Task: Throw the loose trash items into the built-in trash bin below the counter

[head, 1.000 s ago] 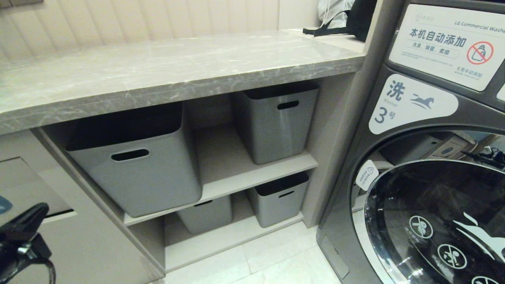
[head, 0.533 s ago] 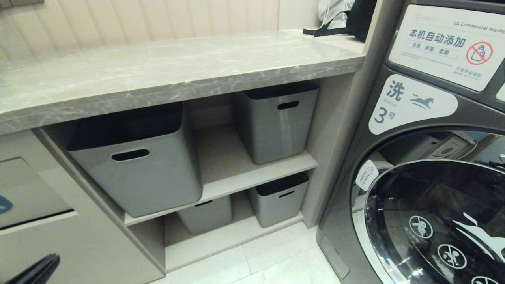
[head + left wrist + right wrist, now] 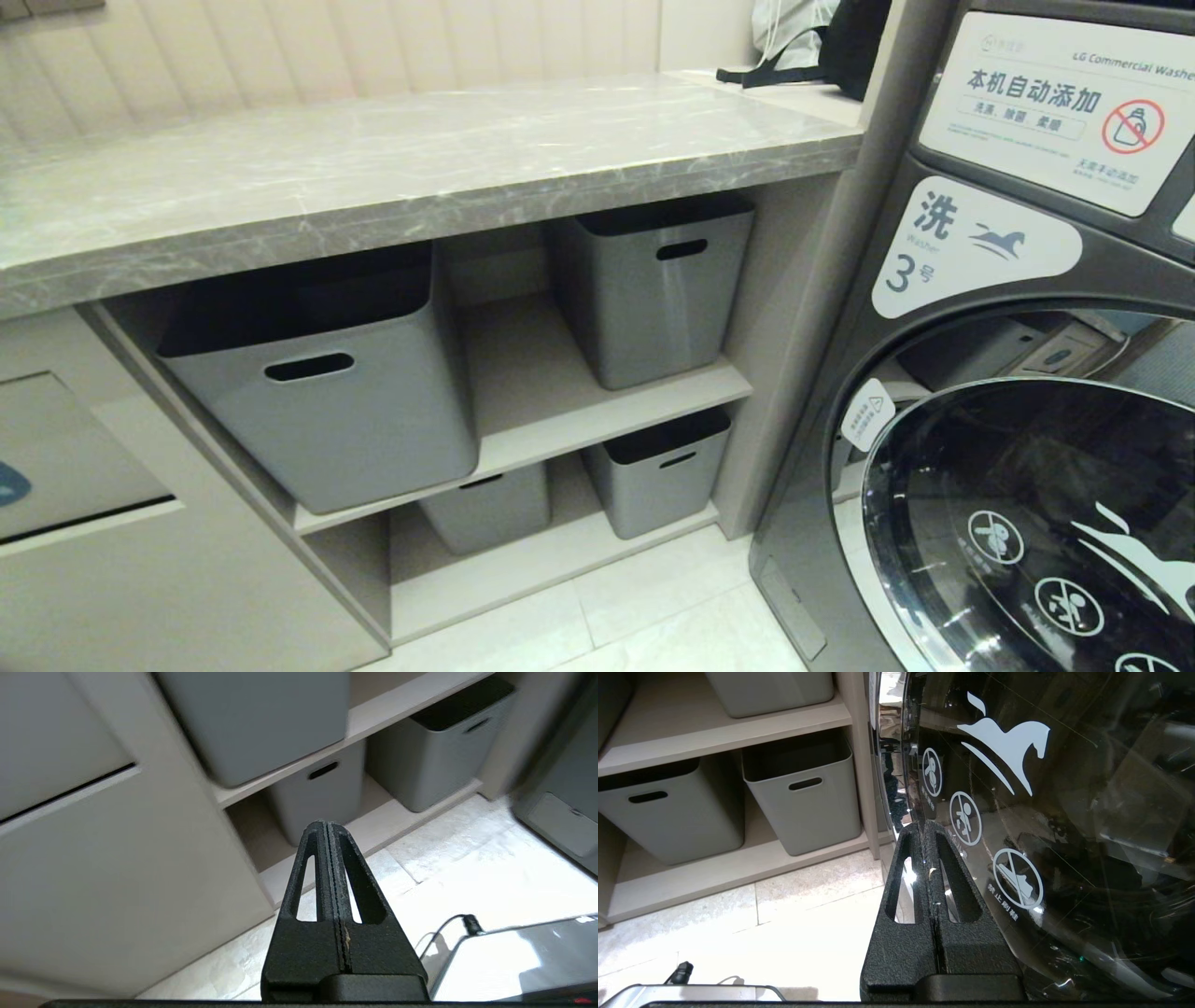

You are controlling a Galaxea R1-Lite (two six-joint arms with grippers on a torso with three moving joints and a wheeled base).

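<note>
Counter (image 3: 420,159) bare on top but for bags at the far right end in head view, none of the trash seen anywhere. Trash bin flap (image 3: 65,457) sits under counter's left end, left of the grey tubs (image 3: 327,392). Left gripper (image 3: 329,828) pinched closed, empty, low before the cabinet under the counter. Right gripper (image 3: 924,828) closed, empty, by the washer door (image 3: 1041,812).

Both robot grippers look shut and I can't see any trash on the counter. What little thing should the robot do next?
Probably nothing more than keep its arms tucked low. The marble counter shows no scraps, the trash bin flap sits closed, and the left gripper and right gripper are both shut with nothing in them. The job looks finished, though the bin's inside is hidden.
</note>
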